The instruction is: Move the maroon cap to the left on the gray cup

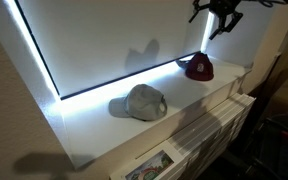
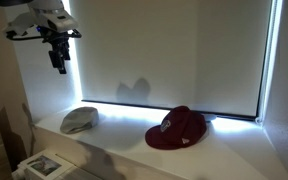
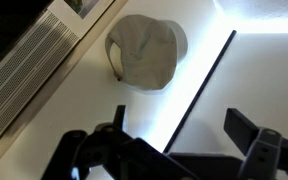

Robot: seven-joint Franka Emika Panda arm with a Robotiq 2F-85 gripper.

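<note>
The gripper, jaws apart, hangs above the gray cap, arm cropped.

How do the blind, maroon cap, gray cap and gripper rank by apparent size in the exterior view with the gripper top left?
1. blind
2. maroon cap, though it sits nearer the camera
3. gripper
4. gray cap

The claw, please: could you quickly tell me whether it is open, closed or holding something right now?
The claw is open and holds nothing.
</note>
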